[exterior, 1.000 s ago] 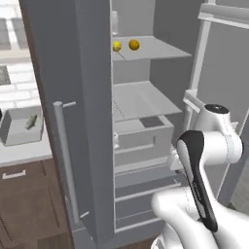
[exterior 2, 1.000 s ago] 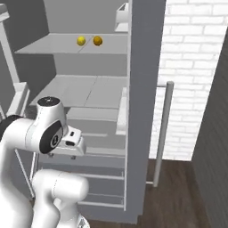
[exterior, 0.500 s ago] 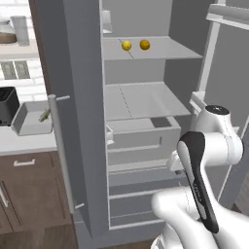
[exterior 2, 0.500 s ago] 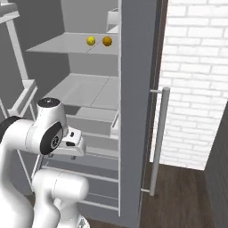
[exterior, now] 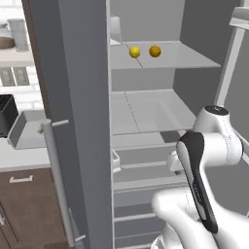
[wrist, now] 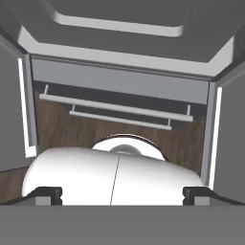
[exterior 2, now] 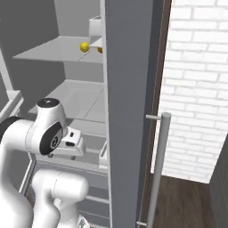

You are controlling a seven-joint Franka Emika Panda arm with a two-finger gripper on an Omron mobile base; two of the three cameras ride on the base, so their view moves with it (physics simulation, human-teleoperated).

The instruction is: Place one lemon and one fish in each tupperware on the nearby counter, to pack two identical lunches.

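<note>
My gripper (wrist: 122, 194) stands spread as wide as it goes, its two dark fingertips (wrist: 47, 194) far apart at the bottom of the hand view, with nothing between them. That view looks down along the fridge's front: grey drawer fronts, pale side rails and a strip of brown wood floor (wrist: 67, 129) below.

The left base view gives what my hand camera does not: the open fridge (exterior: 87, 121) with its grey door edge and bar handle (exterior: 56, 180), and on the upper shelf (exterior: 165, 56) two lemons side by side, close but apart. The left lemon (exterior: 134, 51) is bright yellow, the right lemon (exterior: 154, 51) more orange. Further left, past the door, a light-grey tupperware (exterior: 26, 131) sits on the white counter (exterior: 24, 155) just beside a black toaster (exterior: 6, 114); whether anything lies in it I cannot tell.

The right base view shows the bright lemon on that shelf, the orange one half hidden by the door edge, and a white brick wall (exterior 2: 196, 89) to the right.
</note>
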